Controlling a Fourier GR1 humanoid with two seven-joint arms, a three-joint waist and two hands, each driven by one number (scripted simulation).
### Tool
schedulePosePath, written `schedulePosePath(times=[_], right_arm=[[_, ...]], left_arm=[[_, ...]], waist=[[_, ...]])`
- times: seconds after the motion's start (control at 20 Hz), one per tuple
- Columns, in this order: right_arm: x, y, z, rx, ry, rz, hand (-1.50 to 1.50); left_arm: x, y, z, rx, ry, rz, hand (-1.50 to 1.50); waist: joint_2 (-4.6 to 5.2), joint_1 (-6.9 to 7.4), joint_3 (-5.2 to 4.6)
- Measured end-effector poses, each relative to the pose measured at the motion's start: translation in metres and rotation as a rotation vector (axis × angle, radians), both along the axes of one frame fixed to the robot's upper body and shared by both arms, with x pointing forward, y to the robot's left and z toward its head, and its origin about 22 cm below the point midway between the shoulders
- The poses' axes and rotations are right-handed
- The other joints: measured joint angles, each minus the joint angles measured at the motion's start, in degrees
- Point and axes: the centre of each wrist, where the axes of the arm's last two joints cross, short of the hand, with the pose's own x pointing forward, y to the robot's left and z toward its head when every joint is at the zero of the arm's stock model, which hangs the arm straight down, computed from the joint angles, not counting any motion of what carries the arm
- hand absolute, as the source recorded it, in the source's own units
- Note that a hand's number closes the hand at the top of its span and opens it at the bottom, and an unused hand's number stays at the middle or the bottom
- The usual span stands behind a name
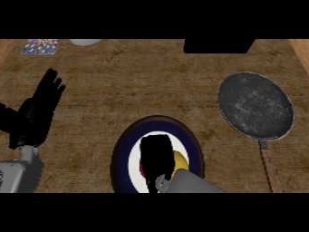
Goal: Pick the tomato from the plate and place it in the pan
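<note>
The right hand [156, 153] covered the tomato [142, 169], a red sliver at its left edge, on the plate [120, 158]; whether it was spread or clasping could not be told. It would have done best to enclose the tomato fully before lifting toward the pan [256, 105], off to its upper right.

We see a brown, mottled counter [150, 81] with paler wooden strips along its left and right sides. A round plate [123, 149] with a dark blue rim lies near its front edge. To the right of the plate, apart from it, lies a dark grey pan [256, 105], its wooden handle [270, 167] pointing toward us. Far behind the plate sit a black block [218, 45], a pale round thing [85, 42] and, leftmost, a small colourful mat [40, 46].
</note>
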Motion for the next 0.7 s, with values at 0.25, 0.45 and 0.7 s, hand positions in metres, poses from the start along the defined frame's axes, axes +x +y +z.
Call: schedulePosePath(times=[0.25,0.45,0.7], right_arm=[[0.032,-0.010,0.018,0.038,-0.055,-0.135,1.50],[0.041,-0.003,0.047,0.003,-0.243,-0.151,1.50],[0.044,-0.004,0.099,-0.004,-0.491,-0.135,1.50]], left_arm=[[0.001,0.004,-0.005,-0.001,0.000,0.009,0.00],[-0.001,0.005,-0.003,-0.001,0.008,0.008,0.00],[-0.002,0.003,-0.001,0.001,0.005,0.013,0.00]], waist=[[0.13,-0.02,0.02],[-0.08,-0.25,0.01],[-0.33,-0.81,0.01]])
